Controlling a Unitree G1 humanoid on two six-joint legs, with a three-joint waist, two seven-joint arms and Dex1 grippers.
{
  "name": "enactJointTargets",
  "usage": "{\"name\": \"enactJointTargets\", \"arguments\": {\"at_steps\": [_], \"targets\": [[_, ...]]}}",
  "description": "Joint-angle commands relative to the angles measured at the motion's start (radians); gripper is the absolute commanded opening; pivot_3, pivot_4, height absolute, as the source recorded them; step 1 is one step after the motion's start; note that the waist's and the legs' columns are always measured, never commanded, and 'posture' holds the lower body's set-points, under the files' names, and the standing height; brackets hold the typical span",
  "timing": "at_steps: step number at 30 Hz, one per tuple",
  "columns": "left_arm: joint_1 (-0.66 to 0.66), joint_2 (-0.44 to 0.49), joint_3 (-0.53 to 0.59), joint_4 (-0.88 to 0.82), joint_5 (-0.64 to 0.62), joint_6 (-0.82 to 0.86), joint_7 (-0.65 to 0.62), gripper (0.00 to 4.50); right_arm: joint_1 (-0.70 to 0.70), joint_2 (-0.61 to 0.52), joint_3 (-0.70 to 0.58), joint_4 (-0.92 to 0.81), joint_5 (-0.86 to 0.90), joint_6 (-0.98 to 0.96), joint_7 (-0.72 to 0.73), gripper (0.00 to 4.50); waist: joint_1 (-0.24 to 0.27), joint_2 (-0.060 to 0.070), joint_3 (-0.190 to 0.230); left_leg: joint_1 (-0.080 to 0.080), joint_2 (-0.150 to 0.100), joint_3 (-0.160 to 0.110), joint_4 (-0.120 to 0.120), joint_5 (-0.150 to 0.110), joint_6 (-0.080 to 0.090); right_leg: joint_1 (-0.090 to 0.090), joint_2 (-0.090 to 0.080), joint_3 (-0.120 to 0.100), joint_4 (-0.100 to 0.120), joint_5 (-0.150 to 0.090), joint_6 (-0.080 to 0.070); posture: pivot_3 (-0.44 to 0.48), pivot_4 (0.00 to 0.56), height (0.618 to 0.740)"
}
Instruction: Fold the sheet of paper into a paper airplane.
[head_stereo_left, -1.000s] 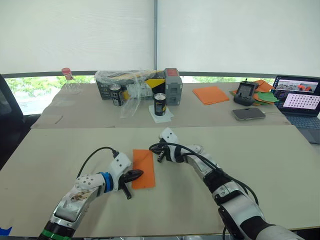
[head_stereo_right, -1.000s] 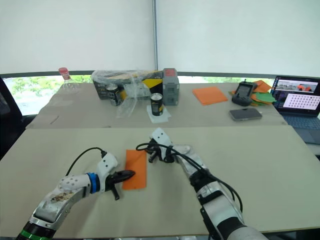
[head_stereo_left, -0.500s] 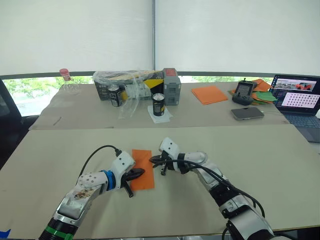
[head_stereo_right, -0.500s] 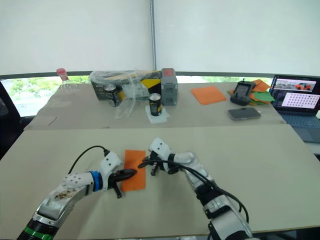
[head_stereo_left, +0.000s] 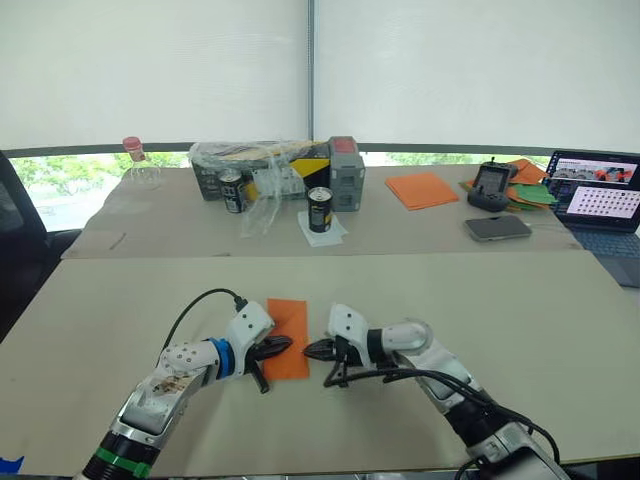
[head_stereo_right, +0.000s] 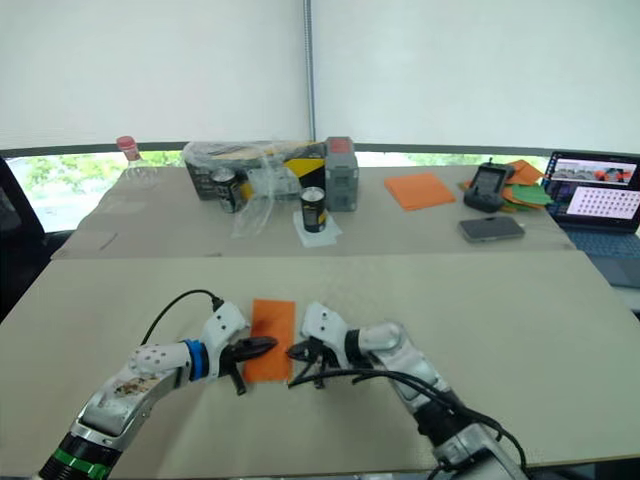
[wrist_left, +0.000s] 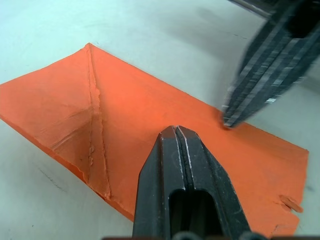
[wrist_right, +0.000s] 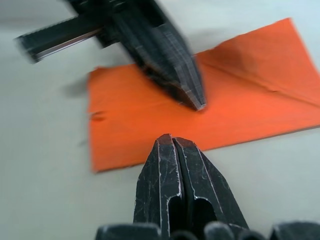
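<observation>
The sheet of paper (head_stereo_left: 288, 322) lies flat on the near table, folded lengthwise into a narrow orange strip. Diagonal creased flaps (wrist_left: 92, 125) mark its far end. My left gripper (head_stereo_left: 284, 343) is shut, and its tip (wrist_left: 176, 132) presses down on the strip's near half from the left. My right gripper (head_stereo_left: 309, 349) is also shut and comes in from the right, its tip touching the strip's right edge (wrist_left: 225, 121). In the right wrist view the right gripper (wrist_right: 170, 141) points at that edge, with the left gripper's fingertips (wrist_right: 192, 97) resting on the orange paper (wrist_right: 235, 107).
On the back table stand two cans (head_stereo_left: 319, 208), a plastic-wrapped box (head_stereo_left: 270, 168), a bottle (head_stereo_left: 135, 160), a stack of orange sheets (head_stereo_left: 421, 188), green sheets (head_stereo_left: 536, 194), a controller (head_stereo_left: 490, 186), a phone (head_stereo_left: 497, 227) and a laptop (head_stereo_left: 602, 205).
My right gripper has come back from the strip's far end to its right edge near the left gripper. The left gripper has stayed on the paper.
</observation>
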Motion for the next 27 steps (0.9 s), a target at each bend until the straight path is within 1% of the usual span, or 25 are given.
{"name": "enactJointTargets", "arguments": {"at_steps": [1,10,19,22,27], "targets": [[0.011,0.007,-0.019,0.025,0.017,0.019,-0.010,0.00,0.065,-0.030,0.077,0.020,-0.019,0.055,0.053,0.03,0.003,0.000,0.000,0.000,0.000,0.000,0.000,0.000,0.000,0.000,0.000,0.000,0.000,0.000,0.000,0.000,0.150,0.740],[0.009,0.015,-0.022,0.020,0.012,0.033,-0.029,0.00,0.133,-0.051,0.136,-0.073,-0.024,0.110,0.081,0.03,0.006,-0.001,-0.001,0.001,0.000,0.000,-0.001,0.000,0.000,0.001,0.000,0.000,-0.001,0.000,0.000,0.000,0.150,0.740],[0.001,0.025,-0.029,0.036,0.018,0.029,-0.056,0.00,0.167,-0.114,0.165,-0.182,-0.013,0.183,0.095,0.03,0.010,0.000,-0.002,0.001,0.001,-0.001,-0.002,0.000,0.000,0.003,0.001,-0.001,-0.006,0.000,0.000,0.000,0.150,0.740],[-0.010,0.018,-0.033,0.048,0.021,0.022,-0.058,0.00,0.163,-0.143,0.144,-0.220,0.002,0.205,0.095,0.03,0.011,0.000,-0.002,0.005,0.001,-0.001,-0.003,-0.001,0.002,0.009,0.001,-0.002,-0.010,-0.001,0.000,0.000,0.150,0.740],[-0.017,0.008,-0.031,0.061,0.023,0.012,-0.050,0.00,0.131,-0.179,0.031,-0.305,0.092,0.280,0.093,0.03,0.017,0.000,-0.002,0.006,-0.001,-0.002,-0.003,-0.002,0.003,0.013,-0.001,-0.003,-0.013,-0.001,0.000,0.000,0.150,0.740]]}}
